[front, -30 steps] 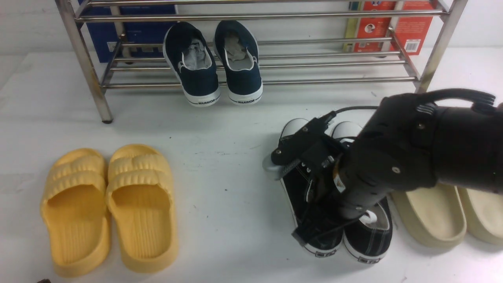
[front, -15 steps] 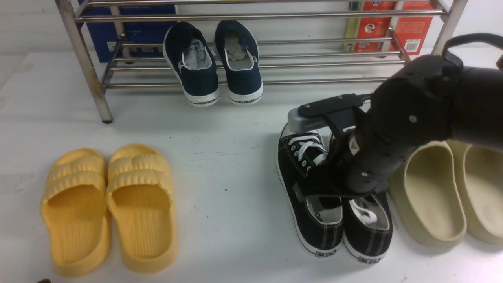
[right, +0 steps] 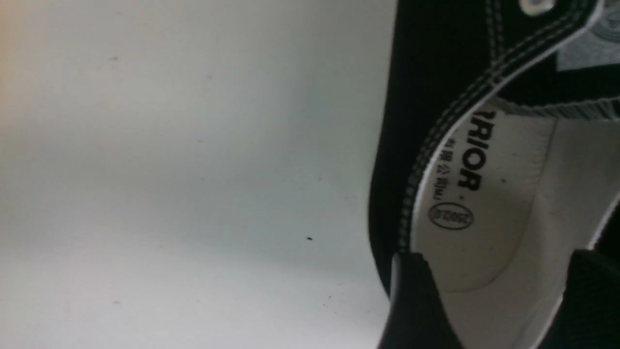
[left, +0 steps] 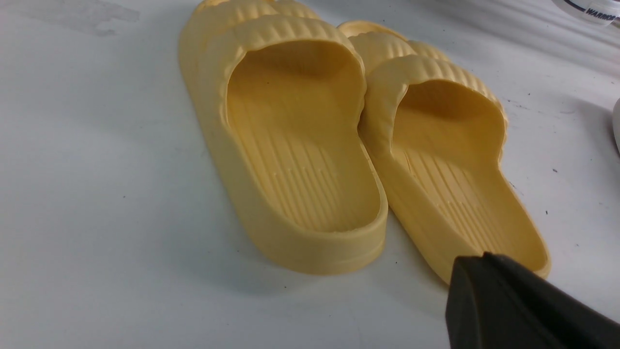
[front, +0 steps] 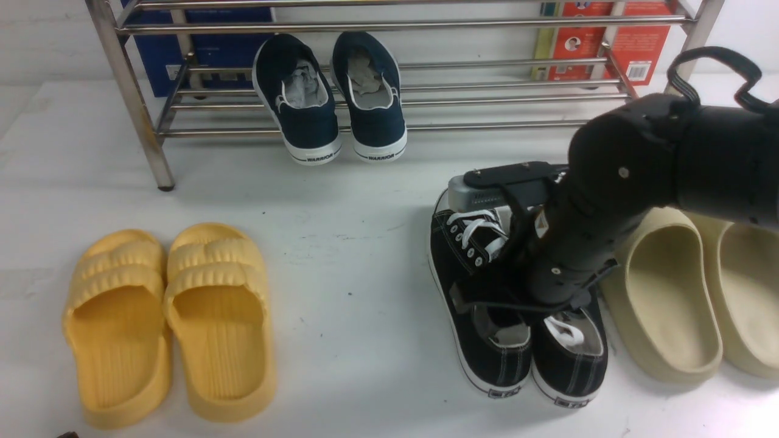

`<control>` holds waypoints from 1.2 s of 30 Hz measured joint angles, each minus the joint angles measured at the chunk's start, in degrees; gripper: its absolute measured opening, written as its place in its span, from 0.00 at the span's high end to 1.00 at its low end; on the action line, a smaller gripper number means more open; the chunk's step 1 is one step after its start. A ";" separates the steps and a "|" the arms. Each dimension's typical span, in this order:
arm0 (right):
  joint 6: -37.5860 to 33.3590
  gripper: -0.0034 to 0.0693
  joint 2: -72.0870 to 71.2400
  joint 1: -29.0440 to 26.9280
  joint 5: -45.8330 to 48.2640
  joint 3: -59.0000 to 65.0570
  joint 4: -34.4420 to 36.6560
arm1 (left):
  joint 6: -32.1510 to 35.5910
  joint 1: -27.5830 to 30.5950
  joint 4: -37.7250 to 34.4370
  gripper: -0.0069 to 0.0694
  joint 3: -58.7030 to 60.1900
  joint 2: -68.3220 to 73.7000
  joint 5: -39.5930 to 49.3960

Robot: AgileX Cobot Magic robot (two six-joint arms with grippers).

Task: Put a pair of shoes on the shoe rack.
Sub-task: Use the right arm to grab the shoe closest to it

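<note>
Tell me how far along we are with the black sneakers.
Done: nothing yet; both black sneakers stand on the table, and the shoe rack shows only navy slip-ons on its visible shelf. In hand: the right pincer is open over one sneaker's heel opening, gripping nothing. Left: grasp, lift, and set both on the rack.

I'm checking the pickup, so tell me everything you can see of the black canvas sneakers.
The black canvas sneakers, white-stitched with white laces and soles, sit side by side on the white table, heels toward the camera. The right arm's open fingers hover over the left one's opening; contact unclear.
</note>
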 joint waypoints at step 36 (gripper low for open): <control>-3.11 0.92 1.43 3.78 1.46 0.00 2.00 | 0.00 0.00 0.00 0.88 0.00 0.00 0.00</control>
